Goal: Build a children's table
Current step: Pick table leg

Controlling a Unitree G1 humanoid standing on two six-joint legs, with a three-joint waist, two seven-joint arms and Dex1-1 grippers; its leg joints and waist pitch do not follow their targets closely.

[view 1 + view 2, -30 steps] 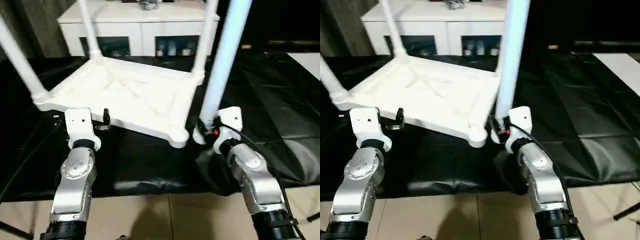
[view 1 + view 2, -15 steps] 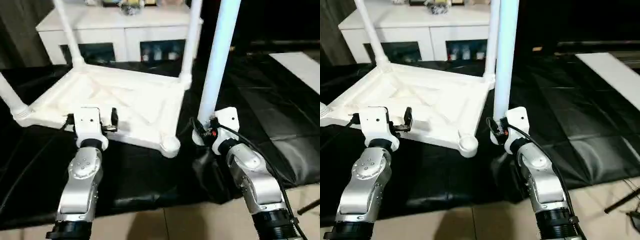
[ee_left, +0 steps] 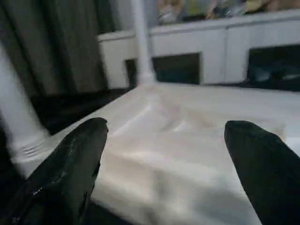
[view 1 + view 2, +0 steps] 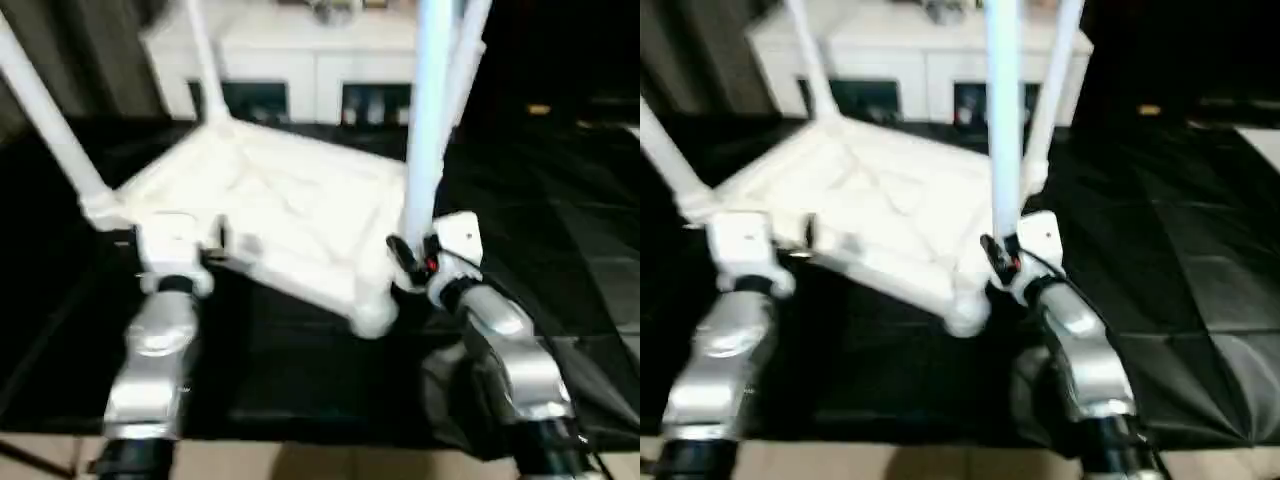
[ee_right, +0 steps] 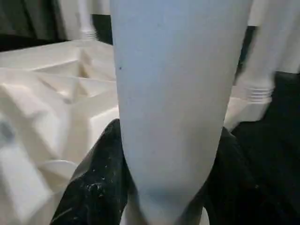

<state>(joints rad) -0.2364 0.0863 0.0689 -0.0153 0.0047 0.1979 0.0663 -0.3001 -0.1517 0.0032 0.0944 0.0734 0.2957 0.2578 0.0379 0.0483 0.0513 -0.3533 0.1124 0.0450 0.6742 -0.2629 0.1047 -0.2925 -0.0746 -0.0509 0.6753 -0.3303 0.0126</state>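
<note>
The children's table top [image 4: 290, 210] lies upside down on a black cloth, ribs facing up. Three white legs stand in its sockets: one at the left corner [image 4: 50, 115], one at the far left [image 4: 203, 60] and one at the far right [image 4: 1055, 80]. My right gripper [image 4: 410, 262] is shut on the lower end of a fourth leg [image 4: 425, 120], which it holds upright just right of the empty near corner socket [image 4: 372, 318]. Its black fingers [image 5: 101, 185] clasp the leg [image 5: 173, 93]. My left gripper [image 4: 185, 240] is open, its fingers [image 3: 70, 164] straddling the top's near edge [image 3: 164, 159].
A white cabinet [image 4: 320, 60] with dark glass doors stands behind the table top. The black cloth [image 4: 560, 220] spreads out to the right. Tiled floor [image 4: 300, 460] shows at the near edge, in front of my forearms.
The whole picture has shifted, so the camera moved. The right gripper still holds the upright leg beside the near corner socket, and the left gripper stays open at the top's edge.
</note>
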